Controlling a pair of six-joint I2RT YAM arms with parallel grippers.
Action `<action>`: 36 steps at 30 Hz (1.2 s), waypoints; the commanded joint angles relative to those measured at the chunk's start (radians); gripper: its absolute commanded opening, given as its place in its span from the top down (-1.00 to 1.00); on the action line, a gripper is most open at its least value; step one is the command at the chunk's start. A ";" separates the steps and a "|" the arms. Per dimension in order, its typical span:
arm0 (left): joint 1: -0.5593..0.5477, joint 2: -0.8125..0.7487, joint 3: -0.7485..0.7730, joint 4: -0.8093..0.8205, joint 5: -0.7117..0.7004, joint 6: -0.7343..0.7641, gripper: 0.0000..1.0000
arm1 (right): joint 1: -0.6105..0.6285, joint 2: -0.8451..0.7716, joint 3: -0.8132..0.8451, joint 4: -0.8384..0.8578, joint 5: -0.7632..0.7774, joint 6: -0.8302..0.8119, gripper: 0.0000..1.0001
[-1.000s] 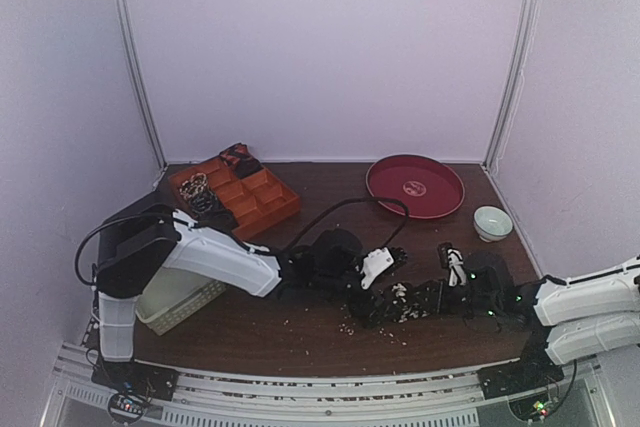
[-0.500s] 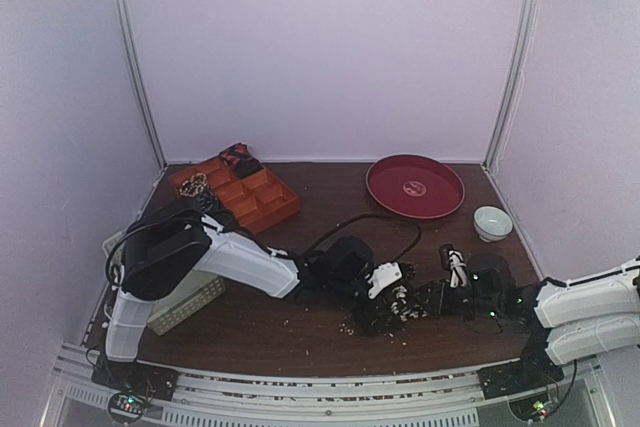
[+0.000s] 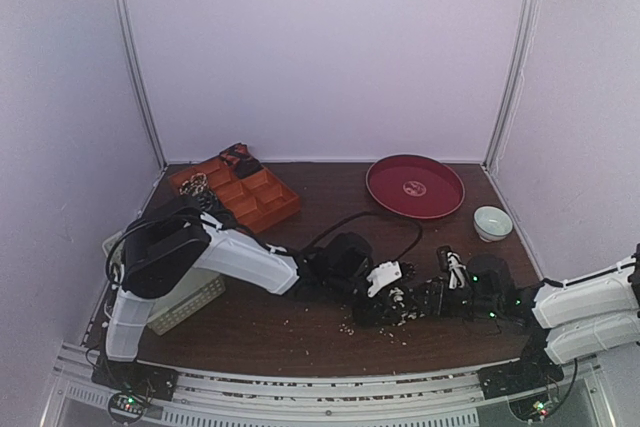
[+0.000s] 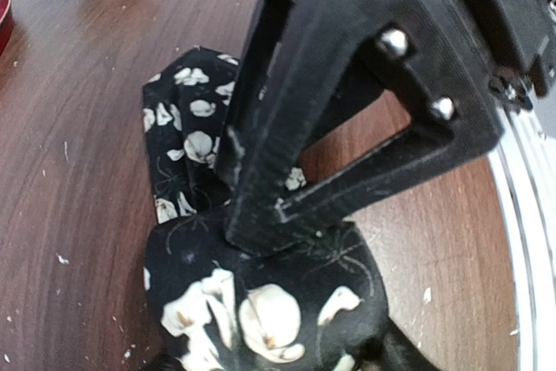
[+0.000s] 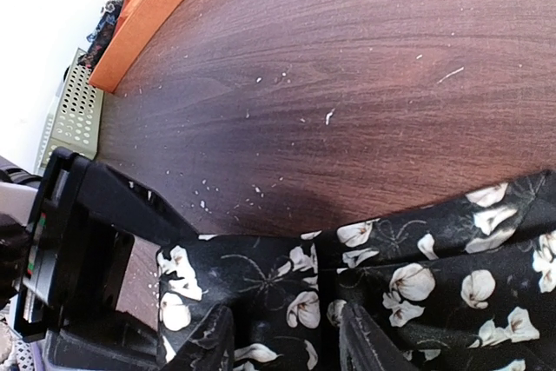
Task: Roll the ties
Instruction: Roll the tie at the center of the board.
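Our right gripper point(image 5: 287, 336) pinches the black flowered tie point(image 5: 408, 288) between its fingers, and the rest of the cloth lies flat beside them on the wooden table point(image 5: 347, 67). The left gripper point(image 3: 388, 284) has a finger pressing on the tie, but how wide it stands we cannot tell. Only the left wrist view shows the bunched end under the left gripper's finger.

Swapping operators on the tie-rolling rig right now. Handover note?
Left gripper: a finger presses the bunched end of the black flowered tie, mid-table; grip unclear.
Right gripper: fingers straddle the same tie's flat stretch; grip unclear.
Done: coiled ties sit in the orange tray, a reddish one at its far corner.
Left: this tie, barely started; roll it up, probably tray next.
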 commanded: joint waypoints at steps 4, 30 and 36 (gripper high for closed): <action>0.002 0.003 0.018 -0.032 0.030 0.040 0.20 | -0.010 0.035 -0.027 0.012 -0.059 0.014 0.16; -0.003 0.046 0.085 -0.008 0.032 -0.019 -0.59 | -0.016 0.045 -0.016 0.024 -0.103 0.024 0.17; -0.003 0.065 0.104 -0.014 0.049 -0.026 -0.31 | -0.015 0.060 -0.017 0.044 -0.112 0.032 0.14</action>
